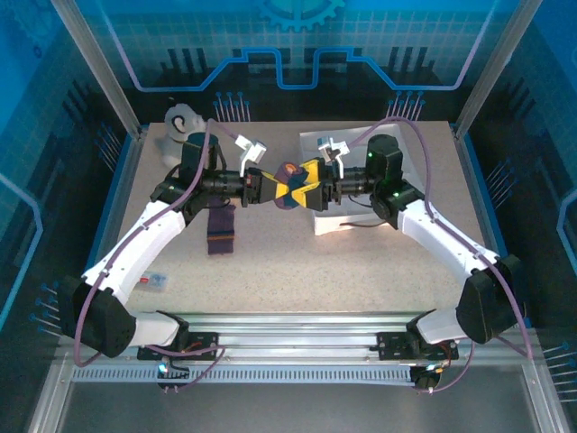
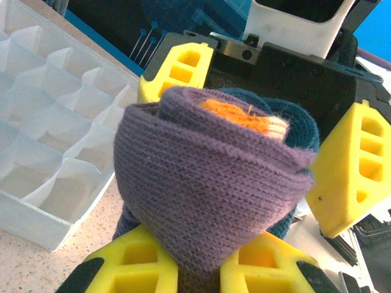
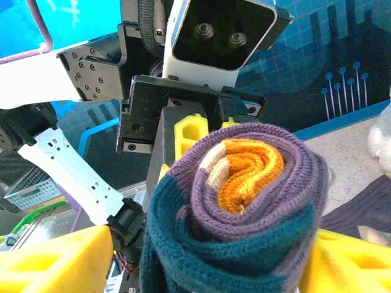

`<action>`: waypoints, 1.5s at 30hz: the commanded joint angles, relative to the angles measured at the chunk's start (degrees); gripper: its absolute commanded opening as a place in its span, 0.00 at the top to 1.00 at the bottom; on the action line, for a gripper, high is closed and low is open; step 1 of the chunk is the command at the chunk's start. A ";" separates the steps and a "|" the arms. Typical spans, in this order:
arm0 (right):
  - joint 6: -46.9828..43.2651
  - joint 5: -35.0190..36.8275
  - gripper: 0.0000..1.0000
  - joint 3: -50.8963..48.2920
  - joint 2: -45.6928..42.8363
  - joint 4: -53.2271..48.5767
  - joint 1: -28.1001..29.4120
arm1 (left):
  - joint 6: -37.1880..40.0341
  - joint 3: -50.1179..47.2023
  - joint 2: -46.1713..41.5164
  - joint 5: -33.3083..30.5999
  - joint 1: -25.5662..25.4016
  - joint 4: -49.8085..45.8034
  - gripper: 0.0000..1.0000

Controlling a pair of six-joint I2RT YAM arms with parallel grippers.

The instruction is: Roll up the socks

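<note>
A rolled sock (image 1: 290, 194) hangs above the middle of the table, between my two grippers. It is purple outside, with teal and an orange-and-cream core (image 3: 247, 174). My left gripper (image 2: 198, 268) is shut on the roll's purple fabric (image 2: 208, 183), pinched between its yellow fingers (image 2: 128, 265). From the opposite side, my right gripper (image 3: 201, 262) stands open, with its yellow fingers (image 3: 55, 259) wide on either side of the roll. A second sock (image 1: 221, 233), dark purple, lies flat on the table below the left arm.
A white compartment tray (image 2: 55, 140) lies on the table under the right arm (image 1: 317, 221). A grey-white plush toy (image 1: 180, 122) sits at the far left corner. A small packet (image 1: 155, 281) lies near the left arm's base.
</note>
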 commanded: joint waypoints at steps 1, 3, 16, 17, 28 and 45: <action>0.94 -3.82 0.26 1.78 1.60 1.60 1.36 | -1.26 2.24 -1.59 3.95 0.15 2.53 1.00; 0.58 -4.96 0.30 1.65 1.82 1.91 1.38 | -1.48 2.21 -1.59 4.90 0.15 2.91 1.00; 1.52 -7.68 0.41 1.16 2.60 5.13 1.41 | -5.08 1.96 -0.71 10.48 0.22 6.91 1.00; 1.47 -7.66 0.40 1.27 2.68 5.06 1.42 | -5.14 2.03 -0.71 10.57 0.16 6.93 1.00; 5.75 -10.72 0.44 2.31 5.13 9.99 2.86 | -7.17 1.68 0.35 12.61 0.15 9.82 1.00; 14.44 -11.20 1.00 1.41 7.91 21.05 2.63 | -5.54 0.12 0.79 13.18 0.15 9.83 0.93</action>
